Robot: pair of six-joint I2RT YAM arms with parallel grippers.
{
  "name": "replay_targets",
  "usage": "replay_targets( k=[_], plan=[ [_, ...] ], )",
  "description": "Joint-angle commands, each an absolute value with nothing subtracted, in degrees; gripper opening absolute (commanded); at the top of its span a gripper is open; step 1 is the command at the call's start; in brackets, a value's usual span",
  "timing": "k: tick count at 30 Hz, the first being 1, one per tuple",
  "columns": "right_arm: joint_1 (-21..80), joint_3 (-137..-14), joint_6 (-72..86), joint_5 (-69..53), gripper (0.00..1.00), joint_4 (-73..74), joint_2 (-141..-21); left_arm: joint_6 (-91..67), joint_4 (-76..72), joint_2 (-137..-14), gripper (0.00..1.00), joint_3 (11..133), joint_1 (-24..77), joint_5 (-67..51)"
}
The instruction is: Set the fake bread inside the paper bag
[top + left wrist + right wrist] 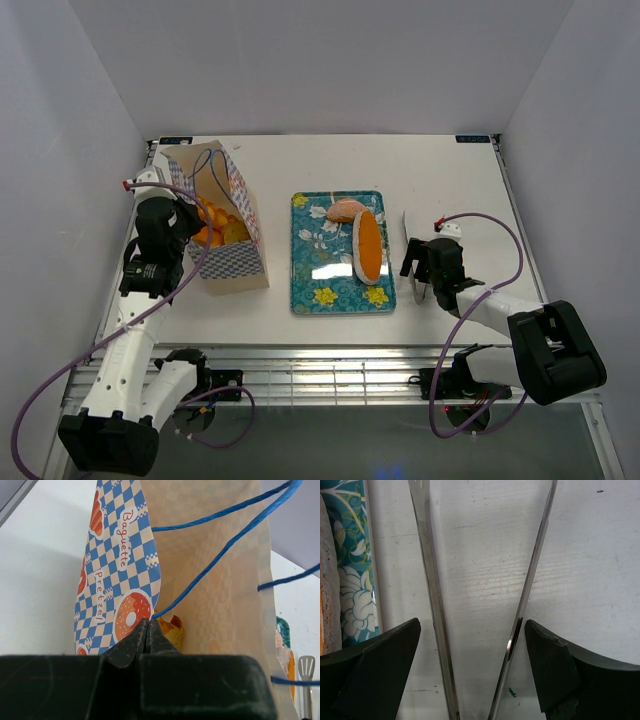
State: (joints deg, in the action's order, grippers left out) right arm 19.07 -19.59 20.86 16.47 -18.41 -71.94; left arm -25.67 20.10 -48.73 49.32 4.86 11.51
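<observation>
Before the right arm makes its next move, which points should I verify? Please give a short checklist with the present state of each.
1. Left claw shut on the rim of the paper bag: ok.
2. Bag mouth open toward the top: ok.
3. Right claw open, with the tongs between its fingers: ok; tongs not gripped yet.
4. Pieces to pick: ok; a long roll and a round piece lie on the tray.
5. Room in the bag: cannot tell; orange bread shows inside.
</observation>
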Motion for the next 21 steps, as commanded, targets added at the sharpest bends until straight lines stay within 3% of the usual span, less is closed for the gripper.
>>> replay_targets(
  k=[1,11,14,15,19,21],
  plan=[
    [18.8,-18.3,21.3,16.3,0.90,-20.0,-71.5,-24.9,21.1,-51.3,0.00,52.3,4.7,15.7],
    [18.6,-18.5,20.9,15.7,0.90,-20.8,-71.9,-20.7,12.9,-53.9,0.00,53.2,4.6,14.5],
    [18.5,-18.8,20.8,15.1,0.90,-20.8,-71.6,-20.2,13.6,-55.9,0.05,54.4,4.7,14.9],
    [18.5,-18.6,20.8,14.9,0.90,-20.8,-71.5,-20.0,13.8,-56.2,0.10,54.6,4.6,14.6],
    [18.5,-18.1,20.9,14.3,0.90,-20.1,-69.3,-20.0,14.2,-54.9,0.60,54.3,4.7,13.1],
    [18.5,-18.5,21.1,13.7,0.90,-19.3,-68.2,-20.2,14.9,-53.8,0.70,54.2,4.6,13.6]
  ],
)
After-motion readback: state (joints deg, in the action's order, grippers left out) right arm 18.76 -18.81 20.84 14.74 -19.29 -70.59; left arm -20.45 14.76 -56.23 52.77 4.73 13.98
